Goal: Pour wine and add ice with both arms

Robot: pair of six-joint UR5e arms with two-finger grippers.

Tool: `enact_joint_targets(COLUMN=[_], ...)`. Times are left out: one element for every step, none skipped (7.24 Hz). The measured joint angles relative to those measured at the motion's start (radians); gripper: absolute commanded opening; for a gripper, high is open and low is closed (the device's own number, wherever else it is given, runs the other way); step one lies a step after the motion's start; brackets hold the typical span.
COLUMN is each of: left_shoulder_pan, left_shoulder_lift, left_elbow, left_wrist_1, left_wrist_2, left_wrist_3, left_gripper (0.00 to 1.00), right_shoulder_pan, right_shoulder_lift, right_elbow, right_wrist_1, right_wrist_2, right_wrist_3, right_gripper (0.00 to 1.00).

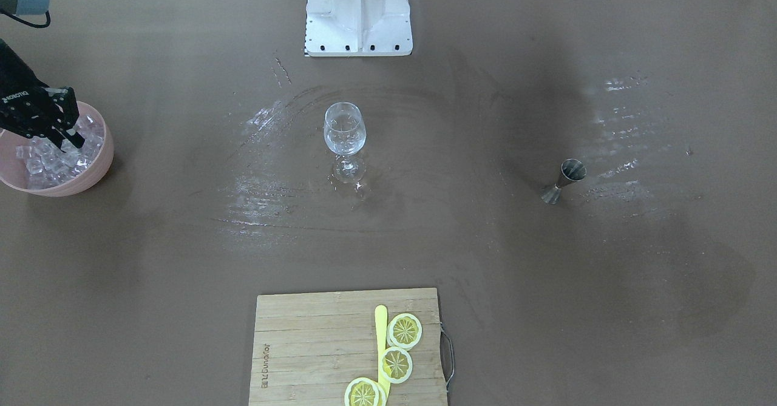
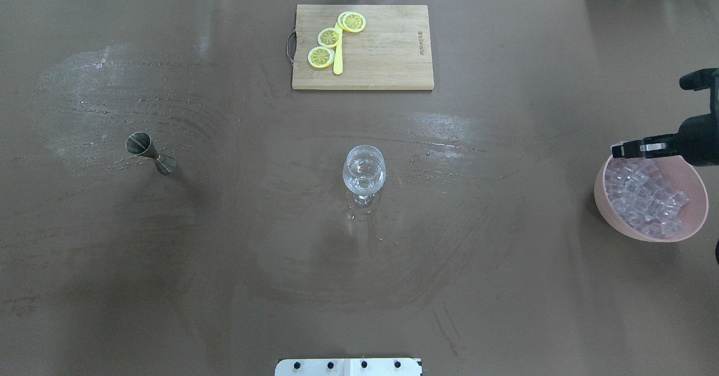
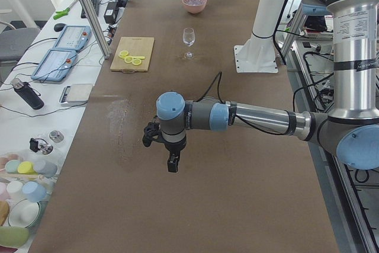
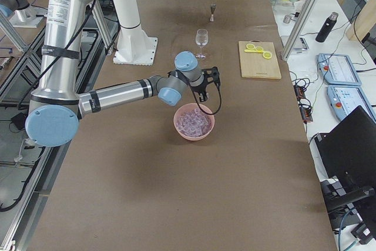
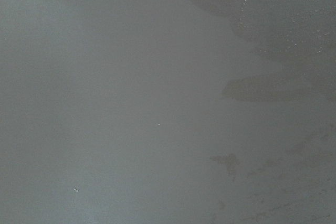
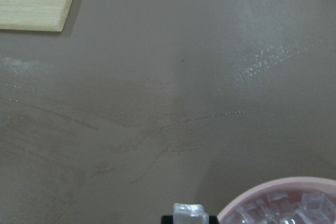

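Three lemon slices (image 2: 329, 37), one wine glass (image 2: 364, 171)

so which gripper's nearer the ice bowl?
Right. The right gripper is at the rim of the pink bowl, pinching an ice cube; the left gripper hangs over the table near its opposite end.

Table (image 2: 224, 286) is viewed steeply from overhead and front, obliquely from both ends (wrist cameras close); wine glass (image 1: 345, 136) shared.
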Motion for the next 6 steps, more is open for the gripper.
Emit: enact_joint_targets(left_shoulder_pan=[0.0,0.0,0.0,0.001,0.001,0.001], left_shoulder_lift=[0.0,-0.001,-0.002,-0.002,-0.003,-0.004], left_elbow=[0.001,0.002,0.002,0.003,0.003,0.004], left_wrist_1=[0.0,-0.001,-0.002,-0.002,-0.002,-0.001], left_wrist_2=[0.0,0.0,0.0,0.0,0.0,0.0], left_wrist_3=[-0.001,-0.002,-0.003,-0.003,-0.003,-0.004], left_gripper=[0.98,0.98,0.98,0.98,0.98,0.98], right_shoulder_pan=[-0.001,-0.009,-0.03,-0.069,-0.123,-0.184], right_shoulder_lift=[0.083,0.178,0.273,0.365,0.459,0.546], right_elbow=[0.004,0.005,0.006,0.006,0.005,0.005], right_wrist_1=[-0.102,-0.215,-0.319,-0.414,-0.51,-0.598], right_wrist_2=[-0.003,-0.007,-0.019,-0.05,-0.1,-0.162], right_wrist_3=[0.003,0.019,0.054,0.107,0.176,0.251], right_gripper=[0.0,0.0,0.0,0.0,0.0,0.0])
